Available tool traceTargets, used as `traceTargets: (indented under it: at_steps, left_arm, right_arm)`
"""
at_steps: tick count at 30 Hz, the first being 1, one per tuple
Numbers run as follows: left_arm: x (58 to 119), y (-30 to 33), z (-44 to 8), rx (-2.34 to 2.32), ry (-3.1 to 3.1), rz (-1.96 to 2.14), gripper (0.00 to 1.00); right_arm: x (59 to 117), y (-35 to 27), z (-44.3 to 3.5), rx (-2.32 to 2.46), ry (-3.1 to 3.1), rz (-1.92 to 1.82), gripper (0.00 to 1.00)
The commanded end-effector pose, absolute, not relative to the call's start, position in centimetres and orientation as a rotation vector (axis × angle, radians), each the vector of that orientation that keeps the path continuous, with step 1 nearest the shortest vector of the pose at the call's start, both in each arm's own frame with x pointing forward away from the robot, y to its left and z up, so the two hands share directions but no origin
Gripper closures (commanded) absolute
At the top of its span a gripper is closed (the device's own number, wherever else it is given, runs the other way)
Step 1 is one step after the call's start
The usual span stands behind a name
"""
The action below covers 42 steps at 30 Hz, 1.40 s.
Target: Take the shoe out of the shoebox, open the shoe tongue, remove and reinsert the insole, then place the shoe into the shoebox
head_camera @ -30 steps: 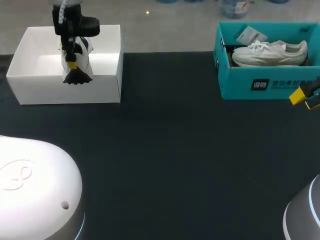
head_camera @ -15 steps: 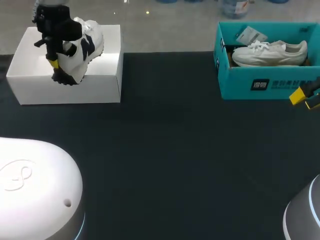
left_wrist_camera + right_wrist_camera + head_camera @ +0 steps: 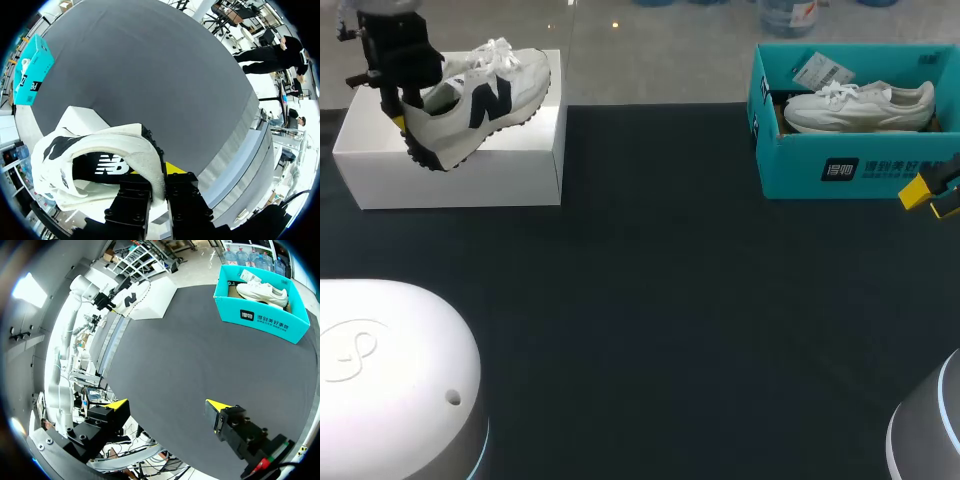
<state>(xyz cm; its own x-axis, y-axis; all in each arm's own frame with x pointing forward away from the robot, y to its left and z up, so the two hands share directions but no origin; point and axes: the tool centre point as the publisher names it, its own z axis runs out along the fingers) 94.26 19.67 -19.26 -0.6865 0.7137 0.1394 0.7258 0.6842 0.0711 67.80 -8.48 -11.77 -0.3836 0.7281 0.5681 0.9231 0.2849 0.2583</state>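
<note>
Shoe [image 3: 480, 95] aloft, 1 sneaker [image 3: 860, 105] boxed, 2 shoeboxes [image 3: 450, 170].

table [image 3: 670, 330]: dark matte top | evenly lit | far edge straight

From above and behind, looking down on the dark matte table [image 3: 650, 320], white cardboard shoebox [image 3: 450, 175] at ten o'clock. From the left wrist, close over that box; from the right, far across.
</note>
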Motion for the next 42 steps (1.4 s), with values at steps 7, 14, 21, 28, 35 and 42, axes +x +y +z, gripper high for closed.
traceTargets:
  at_steps: [7,14,21,28,35,42]
  left_arm:
    - [93.9,19.8,-19.1,-1.203,-2.801,-0.186,1.0]
    - [93.9,19.8,-19.1,-1.203,-2.801,-0.186,1.0]
    - [94.5,20.3,-18.9,-1.342,-2.748,-0.227,1.0]
    - [96.2,22.0,-18.6,-1.785,-2.517,-0.25,1.0]
    - [98.3,24.8,-17.8,-2.095,-2.305,-0.325,1.0]
    - [100.2,27.1,-17.2,-2.302,-2.067,-0.508,1.0]
  right_arm:
    - [67.9,-8.4,-11.8,-1.496,-2.22,-0.795,0.0]
    - [67.9,-8.4,-11.8,-1.496,-2.22,-0.795,0.0]
    - [67.9,-8.4,-11.8,-1.496,-2.22,-0.795,0.0]
    - [67.9,-8.4,-11.8,-1.496,-2.22,-0.795,0.0]
    - [67.9,-8.4,-11.8,-1.496,-2.22,-0.795,0.0]
    - [67.9,-8.4,-11.8,-1.496,-2.22,-0.795,0.0]
